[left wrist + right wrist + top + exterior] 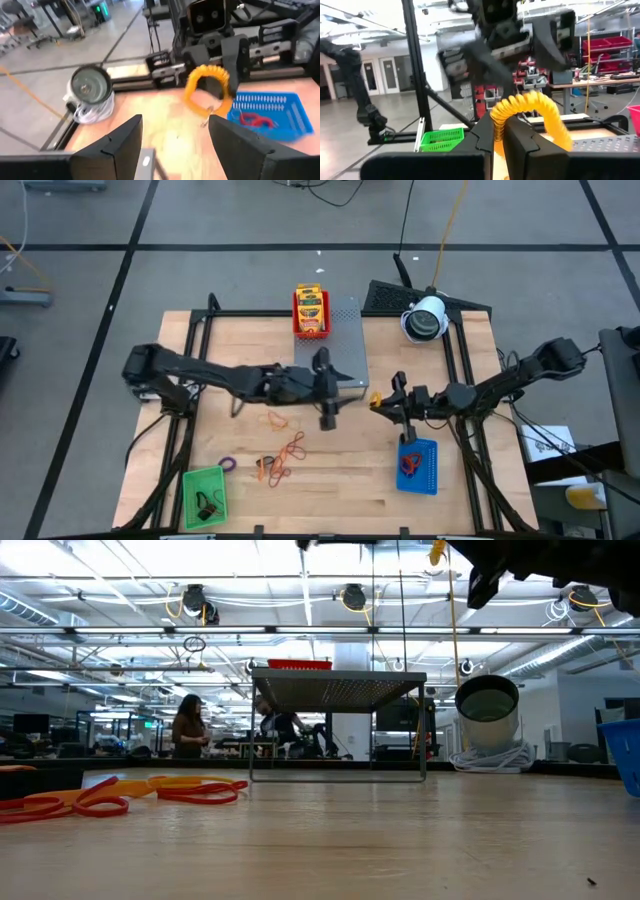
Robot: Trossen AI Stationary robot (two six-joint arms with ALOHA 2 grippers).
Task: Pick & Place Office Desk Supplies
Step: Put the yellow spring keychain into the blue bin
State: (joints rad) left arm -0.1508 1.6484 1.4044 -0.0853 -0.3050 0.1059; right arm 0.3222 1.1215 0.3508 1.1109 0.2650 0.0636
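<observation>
We see right gripper [378,402] jaws clenched on yellow band [530,107], mid-air near blue tray [428,476]; left gripper [329,416] jaws spread, empty. Partway: red bands [409,465] binned, orange bands [285,450] left on bench [330,480].

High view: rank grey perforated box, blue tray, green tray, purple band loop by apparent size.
1. Grey perforated box, clearly largest, though the left arm covers part of it.
2. Blue tray and green tray: they look alike, so no ranking between them.
3. Purple band loop, by far the smallest.
</observation>
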